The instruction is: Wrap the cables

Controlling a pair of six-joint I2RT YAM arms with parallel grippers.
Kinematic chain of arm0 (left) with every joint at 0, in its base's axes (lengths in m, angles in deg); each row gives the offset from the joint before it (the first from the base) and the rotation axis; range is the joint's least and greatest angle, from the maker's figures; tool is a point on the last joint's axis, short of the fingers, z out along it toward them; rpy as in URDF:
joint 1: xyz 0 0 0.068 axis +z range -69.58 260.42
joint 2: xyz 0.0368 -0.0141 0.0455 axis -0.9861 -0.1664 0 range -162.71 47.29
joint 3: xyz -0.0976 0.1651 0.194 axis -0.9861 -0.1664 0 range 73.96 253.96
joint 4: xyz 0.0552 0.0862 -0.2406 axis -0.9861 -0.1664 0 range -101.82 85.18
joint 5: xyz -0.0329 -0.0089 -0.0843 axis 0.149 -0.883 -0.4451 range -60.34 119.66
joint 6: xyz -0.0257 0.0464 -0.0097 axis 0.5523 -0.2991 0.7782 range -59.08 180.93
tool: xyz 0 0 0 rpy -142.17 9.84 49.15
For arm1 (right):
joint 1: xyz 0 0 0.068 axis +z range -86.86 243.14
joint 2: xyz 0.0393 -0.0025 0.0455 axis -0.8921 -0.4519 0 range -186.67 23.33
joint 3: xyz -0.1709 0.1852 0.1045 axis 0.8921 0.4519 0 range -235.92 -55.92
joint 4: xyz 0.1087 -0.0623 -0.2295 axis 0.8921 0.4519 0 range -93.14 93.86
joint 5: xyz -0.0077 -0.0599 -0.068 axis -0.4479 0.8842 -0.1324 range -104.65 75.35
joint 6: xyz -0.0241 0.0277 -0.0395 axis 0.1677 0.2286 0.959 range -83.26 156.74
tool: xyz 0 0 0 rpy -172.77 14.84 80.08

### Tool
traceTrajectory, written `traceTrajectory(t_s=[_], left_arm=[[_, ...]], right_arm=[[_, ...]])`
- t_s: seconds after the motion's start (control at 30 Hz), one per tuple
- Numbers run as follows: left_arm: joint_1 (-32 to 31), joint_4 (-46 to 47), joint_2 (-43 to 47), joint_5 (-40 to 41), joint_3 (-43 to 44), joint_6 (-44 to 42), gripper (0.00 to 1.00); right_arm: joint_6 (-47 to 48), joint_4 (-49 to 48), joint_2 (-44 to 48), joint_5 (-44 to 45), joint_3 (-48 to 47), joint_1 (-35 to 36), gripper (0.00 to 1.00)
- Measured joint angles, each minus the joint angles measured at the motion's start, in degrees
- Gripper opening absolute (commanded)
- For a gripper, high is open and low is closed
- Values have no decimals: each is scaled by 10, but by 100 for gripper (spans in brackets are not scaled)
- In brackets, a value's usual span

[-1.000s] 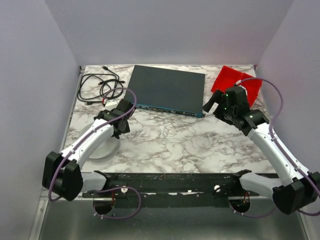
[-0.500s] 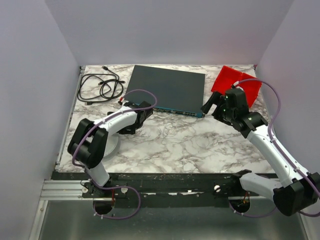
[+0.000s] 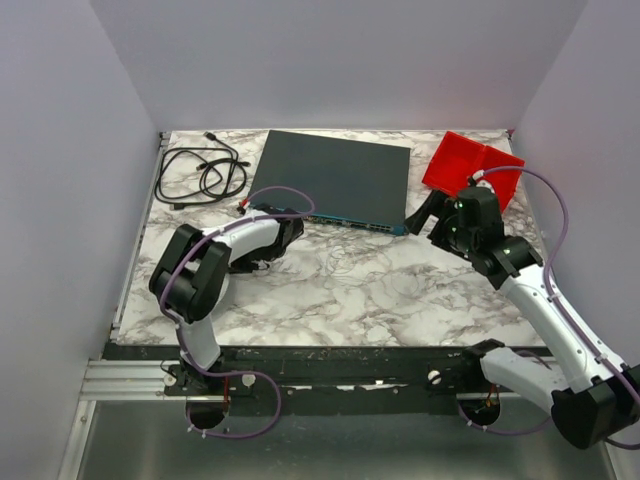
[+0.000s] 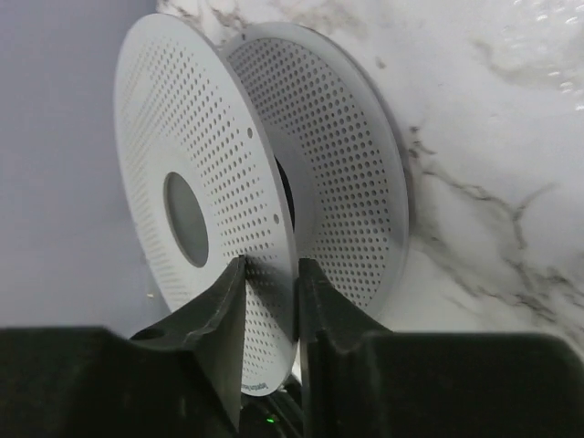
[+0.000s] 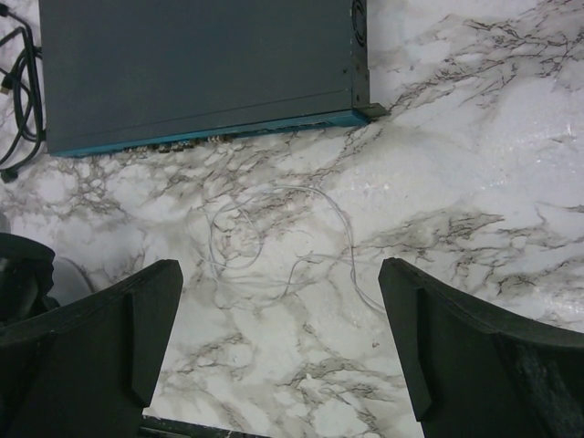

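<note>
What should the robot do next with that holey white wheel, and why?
Probably lift the spool toward the thin white wire. The left gripper pinches its rim, and the wire lies loose on the marble table under the open right gripper.

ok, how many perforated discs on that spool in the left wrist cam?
2. The near disc has its rim between the left fingers. The far disc stands just behind it, on its right in that view. None look hidden.
</note>
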Motion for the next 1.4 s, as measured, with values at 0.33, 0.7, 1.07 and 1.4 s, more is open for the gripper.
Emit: traceTrajectory(t_s=[0.33,0.7,1.07,1.4], left_arm=[[4,-66,76,35,-9,-52,0],[-45,-35,283,-161,224,-68,0],[-41,58,326,-306,117,-109,0],[-41,138,322,-325,77,-159,0]], right_arm=[[0,0,14,0,8,0,100],[10,-2,-2,-1,8,0,100],[36,-37,-60,-12,8,16,99],[47,-74,-135,-3,0,108,94]])
